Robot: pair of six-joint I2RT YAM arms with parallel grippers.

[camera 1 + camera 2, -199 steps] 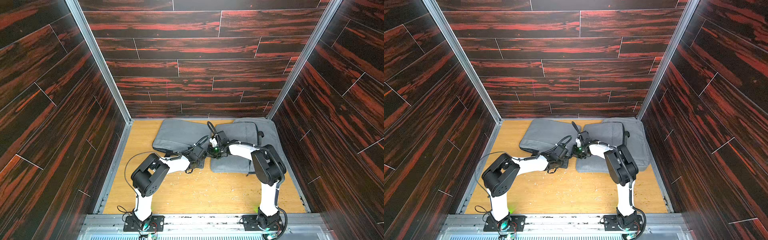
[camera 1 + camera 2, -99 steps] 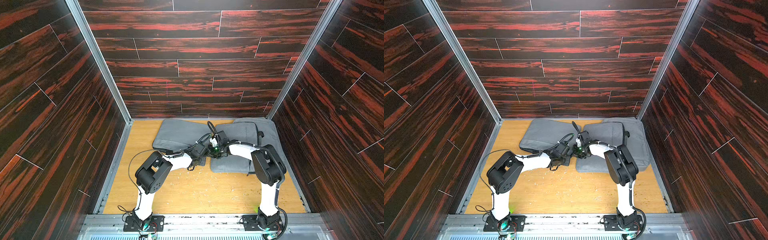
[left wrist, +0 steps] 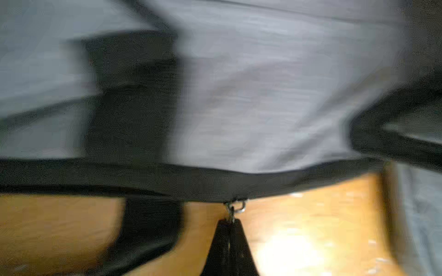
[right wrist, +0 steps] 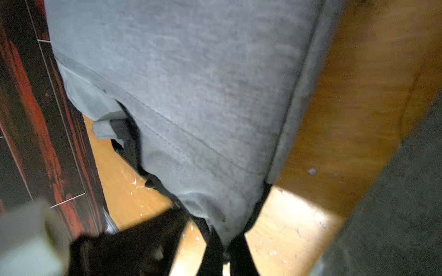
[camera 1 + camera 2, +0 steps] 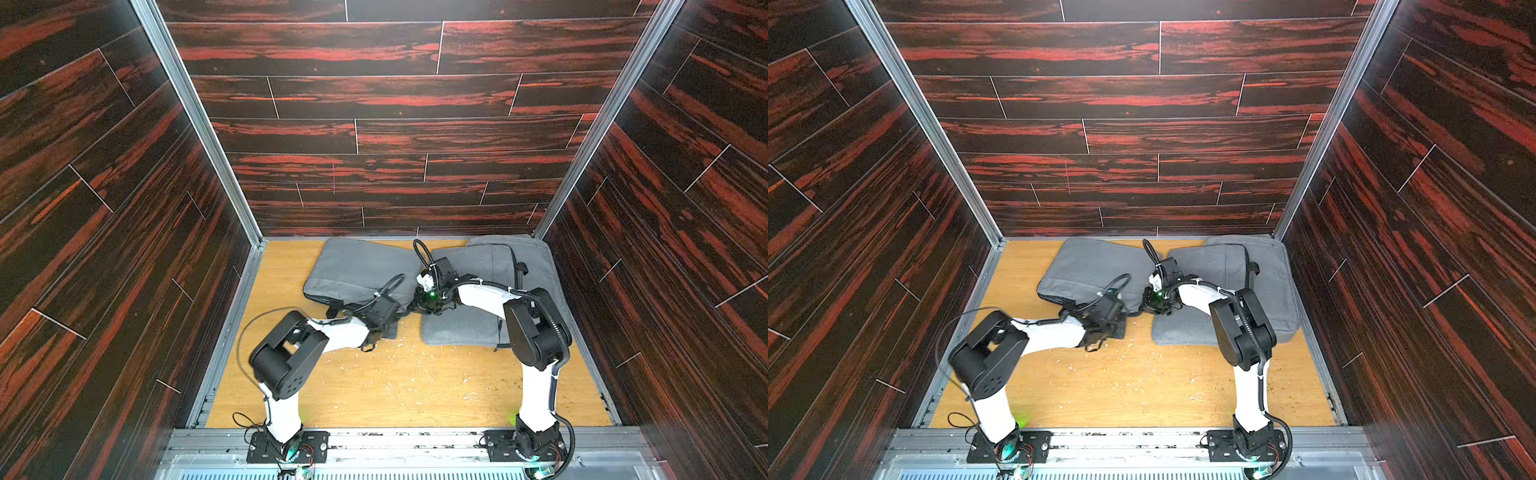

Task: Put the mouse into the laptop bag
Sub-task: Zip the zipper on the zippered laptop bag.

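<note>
As the laptop bag (image 5: 353, 270) lies at the back of the tabletop (image 5: 374, 386), left of centre in both top views, both grippers sit at its near edge, at the corner nearest the middle.

Left gripper (image 3: 229, 223): fingertips pressed together with no gap, pinched on a small metal zipper pull (image 3: 235, 208). The pull hangs from the bag's black edge trim (image 3: 167, 179), which sits just beyond the fingertips.

Right gripper (image 4: 226, 241): jaws narrow, with the bag's grey corner caught between the two black fingers (image 4: 210, 251). The panel widens away from them.

Mouse: cannot be made out in any view.

Bag appearance:
- Mid-grey woven cloth, faintly mottled.
- Stitched seam lines cross the panel in the right wrist view.
- Black trim runs the length of the edge.
- A broad black strap (image 3: 134, 95) crosses the panel and passes over the trim onto the tabletop side. The left wrist view is blurred here, so this is probably a carry handle, but how it is attached is unclear.

Surroundings:
- A second grey bag (image 5: 457, 328) lies flat just beside the held corner, on the right arm's side. The right arm (image 5: 482, 295) reaches over it.
- A third, bulkier grey bag (image 5: 540, 270) sits beside and behind the second one, in the back right corner.
- The left arm (image 5: 345, 332) comes in low across the bare wood toward the bag's near edge.
- Pale shreds (image 5: 399, 361) are scattered over the tabletop between the two arms.
- Dark red-and-black plank walls (image 5: 374, 124) enclose three sides.
</note>
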